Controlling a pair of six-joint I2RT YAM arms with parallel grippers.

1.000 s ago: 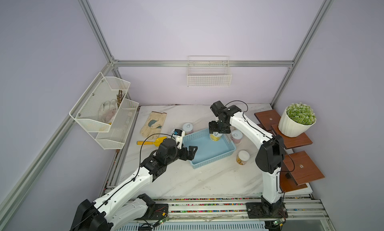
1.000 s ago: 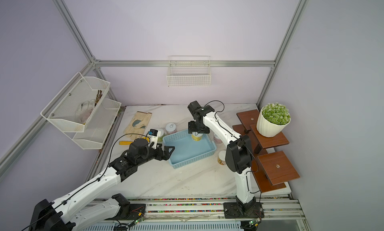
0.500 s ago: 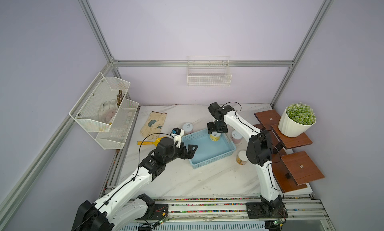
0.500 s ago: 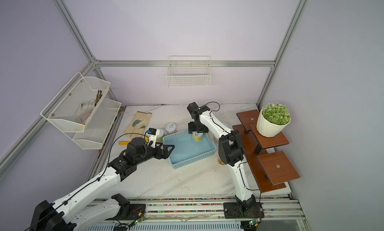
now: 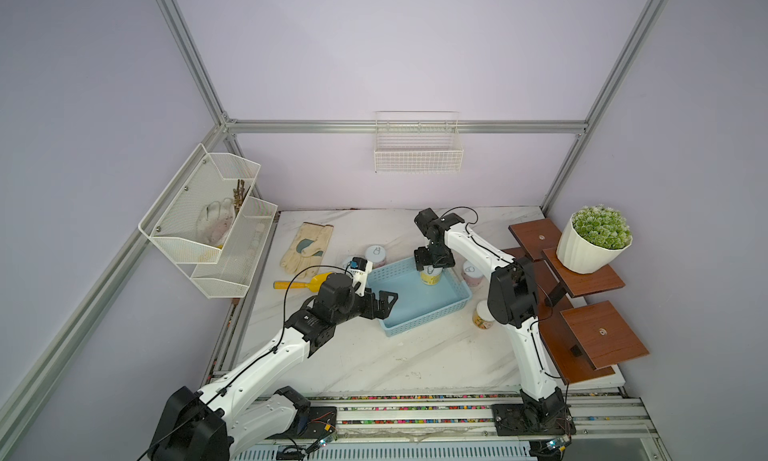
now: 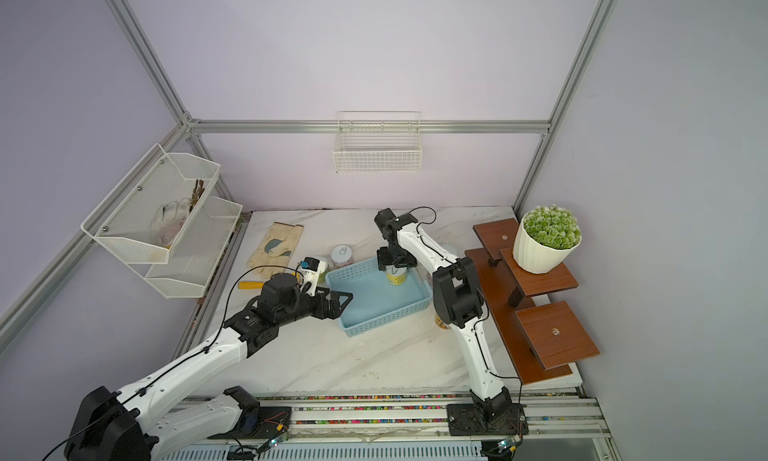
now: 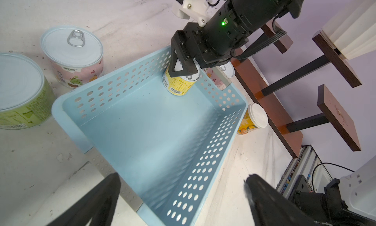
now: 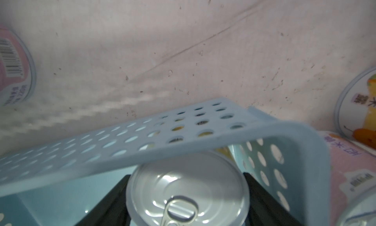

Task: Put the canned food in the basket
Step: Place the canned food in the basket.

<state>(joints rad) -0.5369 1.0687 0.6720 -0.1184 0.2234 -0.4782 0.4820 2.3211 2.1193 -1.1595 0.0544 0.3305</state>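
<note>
In both top views the right arm's elbow has folded inward; the right end effector (image 5: pixel 431 268) grips the yellow can (image 5: pixel 430 278) in the far corner of the basket (image 5: pixel 415 307). Left wrist view — can probably touching the floor; left end effector (image 7: pixel 182 175) wide open, empty. Right wrist view — lid between jaws; release next.

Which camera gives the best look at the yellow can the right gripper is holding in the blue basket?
The left wrist view: the yellow can shows label, barcode and the right gripper clamped on its top. Both top views show it small; the right wrist view shows only its lid.
</note>
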